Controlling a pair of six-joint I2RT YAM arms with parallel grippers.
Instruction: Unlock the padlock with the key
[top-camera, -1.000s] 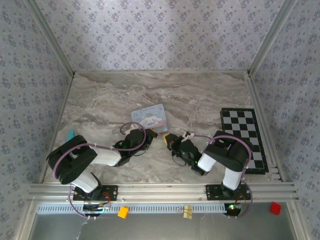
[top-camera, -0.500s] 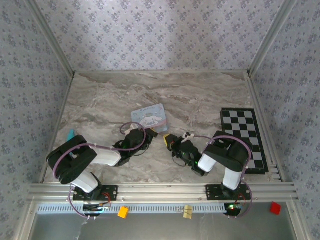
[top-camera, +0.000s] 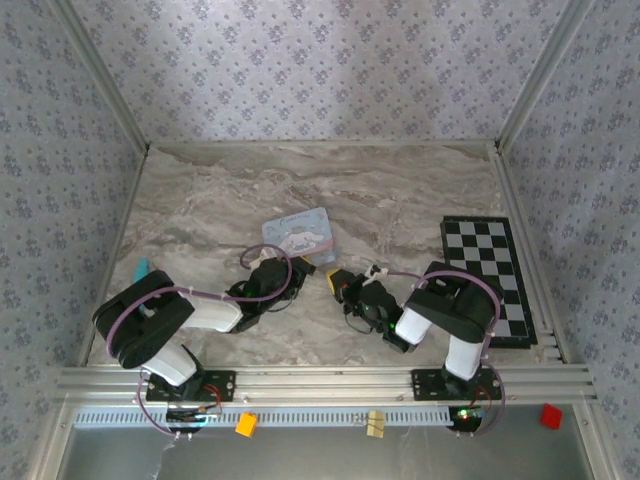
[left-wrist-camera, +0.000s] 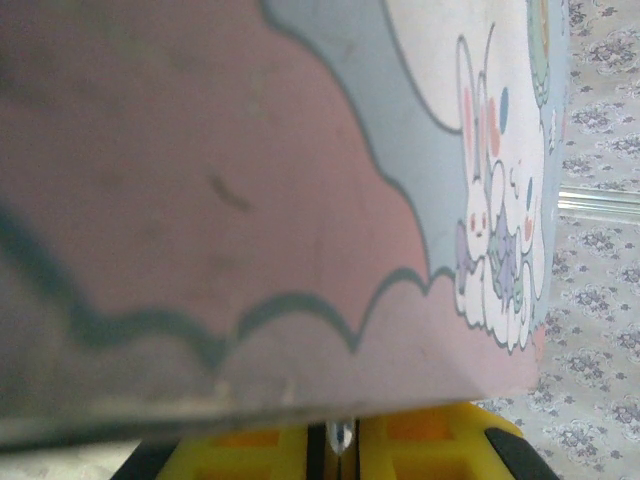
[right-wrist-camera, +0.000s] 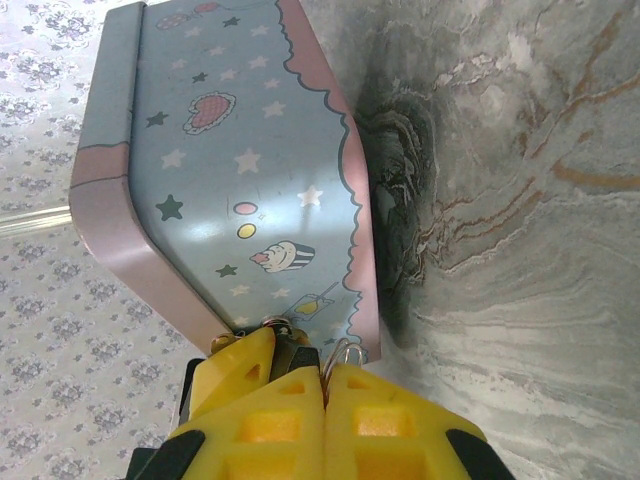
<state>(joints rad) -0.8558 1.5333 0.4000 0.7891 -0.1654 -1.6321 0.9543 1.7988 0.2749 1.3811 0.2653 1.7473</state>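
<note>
So the padlock (right-wrist-camera: 299, 357) is the small brassy, silvery thing by the left gripper's fingers. The key is wedged in the tips of the right gripper (right-wrist-camera: 303, 368), yellow fingers squeezed together on it, right up against the light-blue tin (right-wrist-camera: 250, 190). The left gripper (left-wrist-camera: 336, 446) is nearly closed, pinching a thin silvery sliver (left-wrist-camera: 339, 433) that's too blurry to identify.

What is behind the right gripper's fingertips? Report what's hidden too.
The light-blue tin sits just beyond the shut right gripper, on the marble table. A thin silvery loop pokes out at its tip; whatever it belongs to is covered by the yellow fingers.
</note>
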